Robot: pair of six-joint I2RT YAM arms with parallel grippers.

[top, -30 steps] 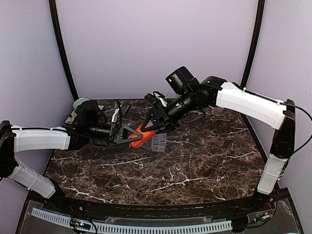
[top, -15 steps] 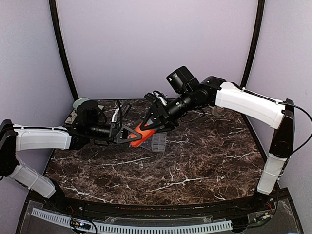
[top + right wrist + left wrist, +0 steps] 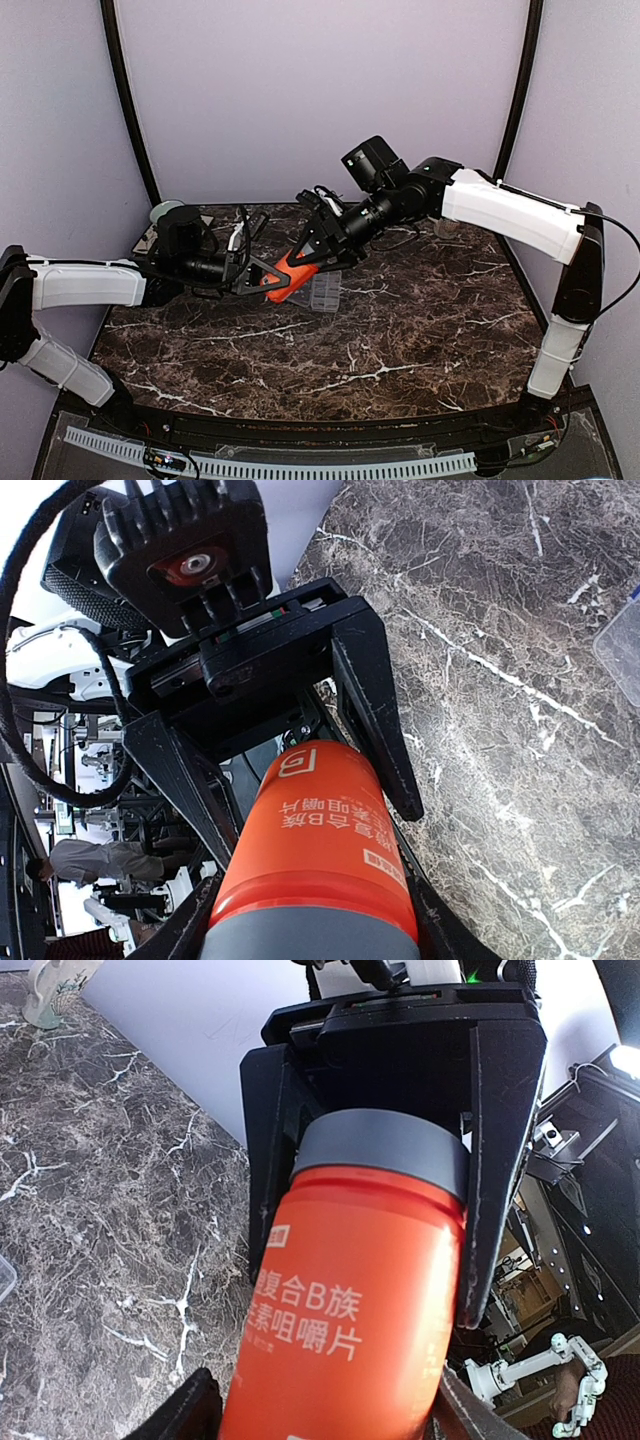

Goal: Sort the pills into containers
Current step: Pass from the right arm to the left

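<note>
Both arms meet in mid-air over the marble table [image 3: 420, 340]. The left gripper [image 3: 266, 278] is clamped round the body of the orange bottle [image 3: 284, 284], a finger pressed to each side near its base. The right gripper [image 3: 304, 262] is closed on the grey cap [image 3: 385, 1145] at the other end, one finger flat against each side. The bottle spans the gap between them, off the table. The organiser box [image 3: 326, 293] lies on the table just below the right gripper, clear of the bottle; lid up or down, I can't tell.
</note>
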